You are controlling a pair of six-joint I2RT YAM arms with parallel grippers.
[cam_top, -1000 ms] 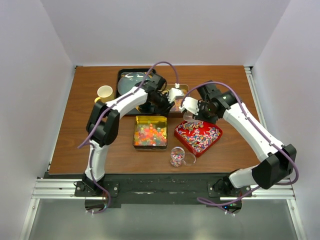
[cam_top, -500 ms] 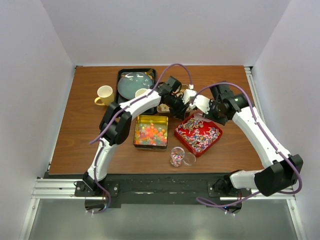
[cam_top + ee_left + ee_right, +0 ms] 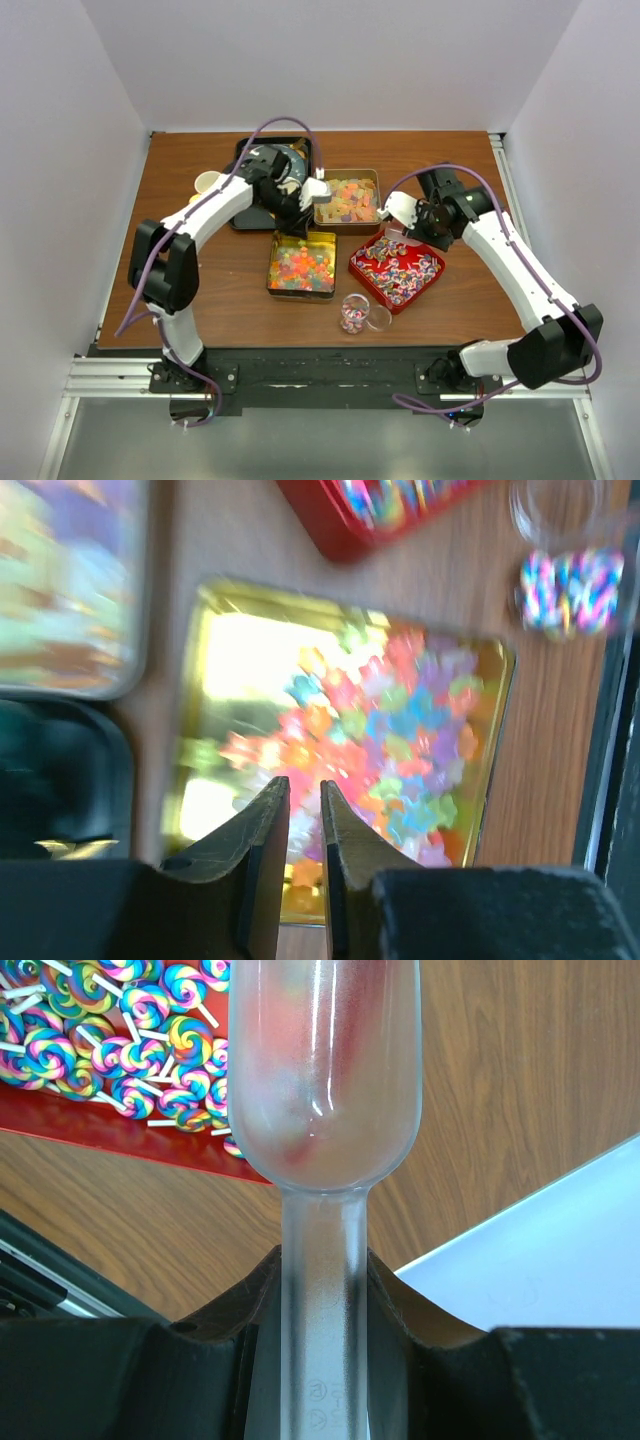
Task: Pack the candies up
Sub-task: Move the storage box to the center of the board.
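**Scoop ready at the red tray, left hand empty over the bright stars**

Your right hand (image 3: 320, 1260) is clamped on the handle of a clear plastic scoop (image 3: 322, 1080). The scoop's bowl points away from the wrist and hangs over the far edge of the red tray (image 3: 90, 1125). There is a reddish tint in the bowl, but you cannot tell whether that is a load or the tray showing through.

Your left hand (image 3: 302, 785) has its fingers drawn almost together, with only a slit between them and nothing in it. It hovers above the gold tin (image 3: 245, 660).

The candies lie in three open containers in the middle of the bench (image 3: 200, 280):
- The bright stars (image 3: 390, 740) are in the gold tin.
- The pastel cubes (image 3: 347, 200) are in a second tin just behind it.
- The swirled striped pieces (image 3: 100, 1050) are in the red tray.

A small glass jar (image 3: 352, 313) stands at the near side with its lid (image 3: 379, 318) off and lying beside it. It already holds some striped pieces.

The open jar, set close to all three containers, looks like the packing target. The scoop makes sense because these sweets are too small and loose to pinch in any quantity.

The next move probably calls for you to dip into the tray and carry the bowl level to the jar. The jar's mouth is narrow next to the scoop, so tip slowly or pieces will scatter. Your free left hand is well placed to steady the jar.
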